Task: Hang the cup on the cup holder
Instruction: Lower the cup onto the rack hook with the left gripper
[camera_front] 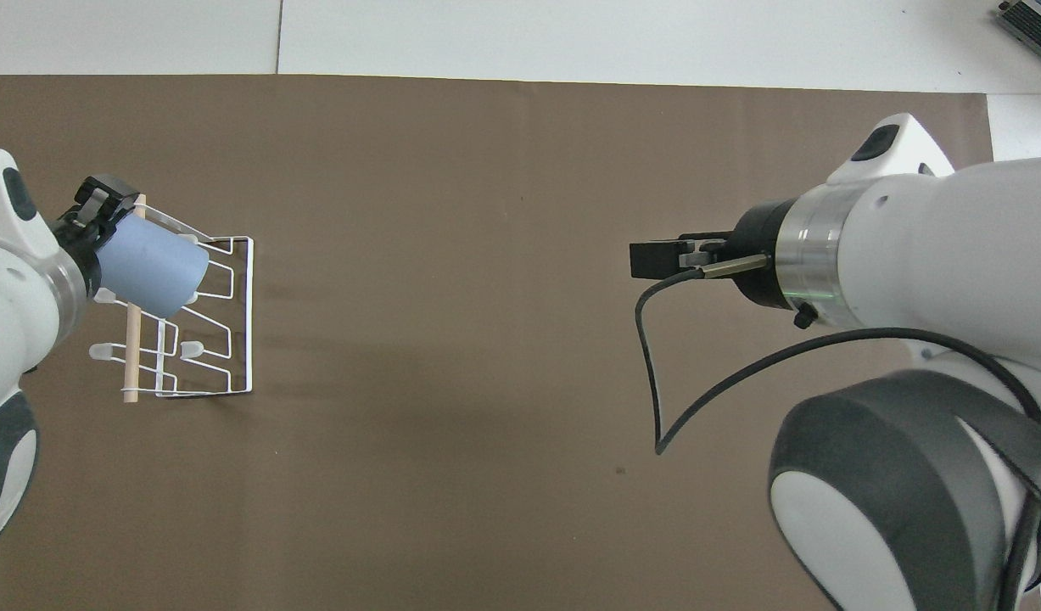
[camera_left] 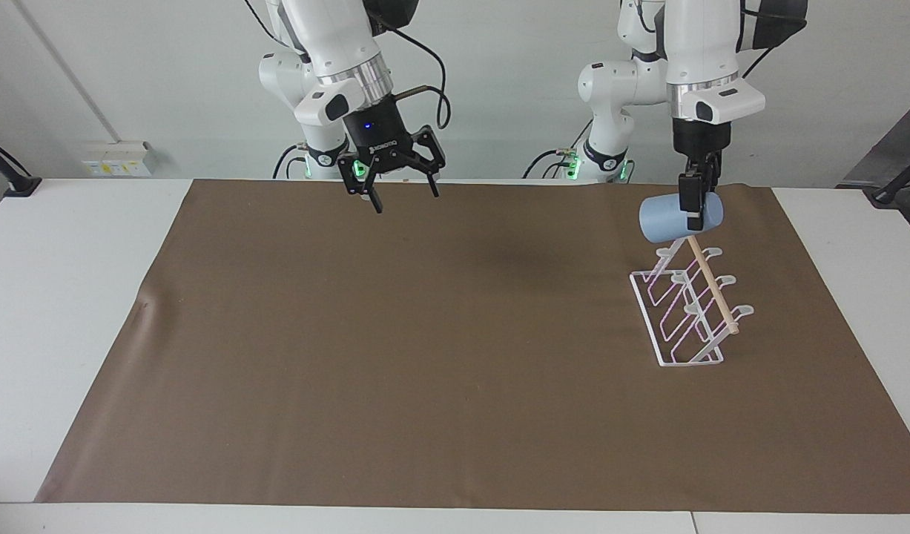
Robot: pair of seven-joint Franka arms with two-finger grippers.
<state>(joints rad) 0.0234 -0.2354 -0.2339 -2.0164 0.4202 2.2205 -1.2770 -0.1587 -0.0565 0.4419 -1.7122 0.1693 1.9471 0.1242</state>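
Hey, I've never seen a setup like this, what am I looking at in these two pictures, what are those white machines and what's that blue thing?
Those are two white robot arms at a table, each ending in a black two-finger claw. One picture is taken from across the table, facing the robots; the other looks steeply down from above the robots' own end. A brown mat covers most of the table. On it, toward the left arm's end, stands a white wire cup holder with a wooden dowel on top. The left claw is shut on a light-blue cup, held on its side in the air over the end of the holder nearest the robots. The right claw is open and empty, moving high over the mat.
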